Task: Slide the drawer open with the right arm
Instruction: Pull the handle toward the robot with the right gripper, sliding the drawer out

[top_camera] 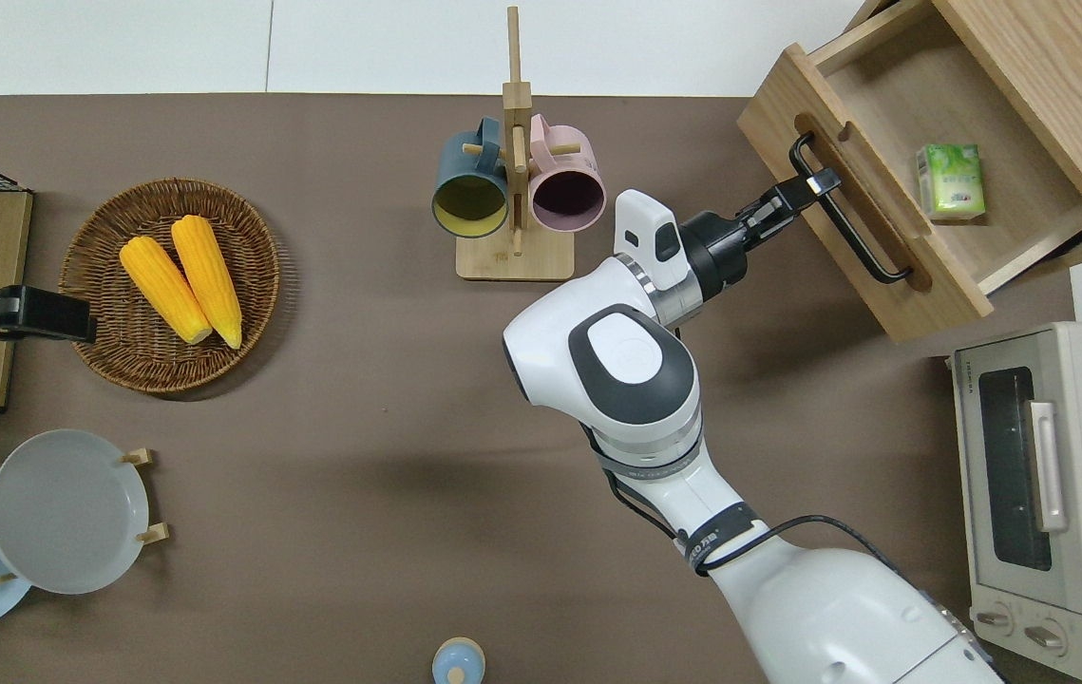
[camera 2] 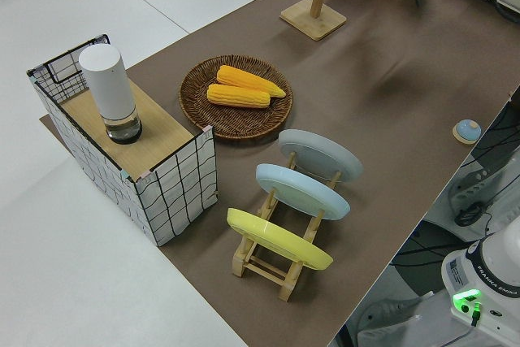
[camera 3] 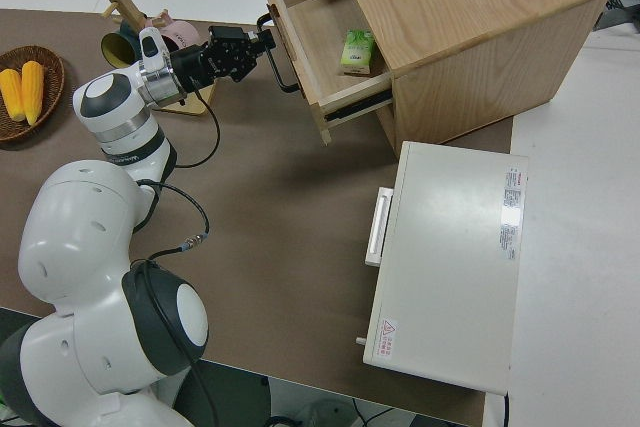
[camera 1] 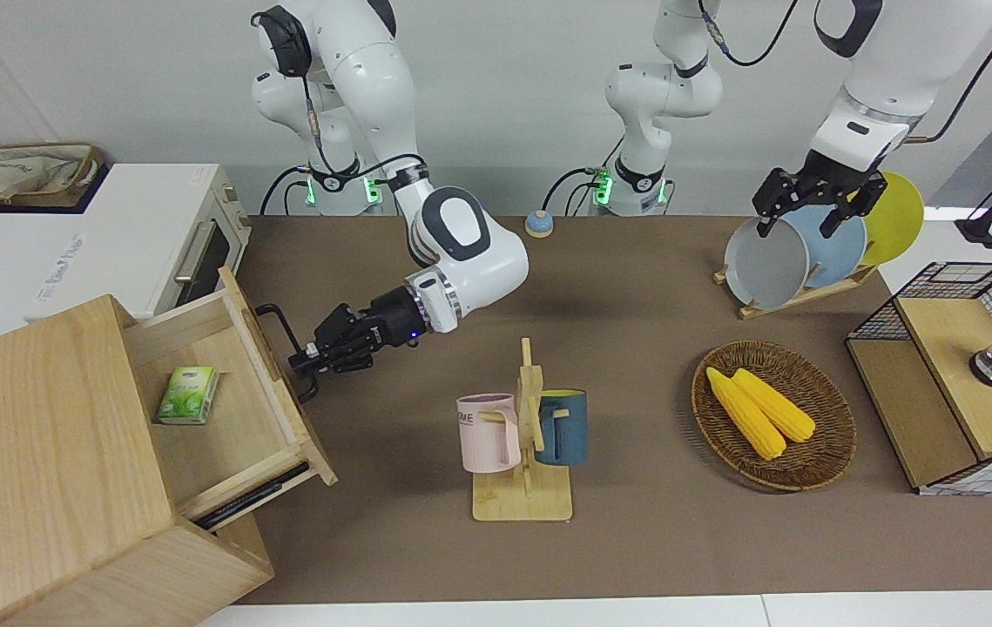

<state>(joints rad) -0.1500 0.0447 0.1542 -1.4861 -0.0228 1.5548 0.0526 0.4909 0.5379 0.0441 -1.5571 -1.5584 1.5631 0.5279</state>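
Note:
The light-wood drawer (camera 1: 226,440) stands pulled well out of the big pale wooden box (camera 1: 34,435) at the right arm's end of the table. It also shows in the overhead view (top_camera: 882,100) and the right side view (camera 3: 318,22). My right gripper (camera 1: 302,359) is shut on the drawer's black loop handle (camera 1: 280,331), near the end of the handle farther from the robots (top_camera: 811,180). A small green packet (top_camera: 951,180) lies in the drawer. My left gripper (camera 1: 800,213) is parked and open.
A white toaster oven (camera 1: 138,244) stands beside the box, nearer to the robots. A wooden mug rack (camera 1: 523,435) with two mugs stands near the table's middle. A basket with corn (camera 1: 774,414), a plate rack (camera 1: 800,252) and a wire-mesh cabinet (camera 1: 957,374) are at the left arm's end.

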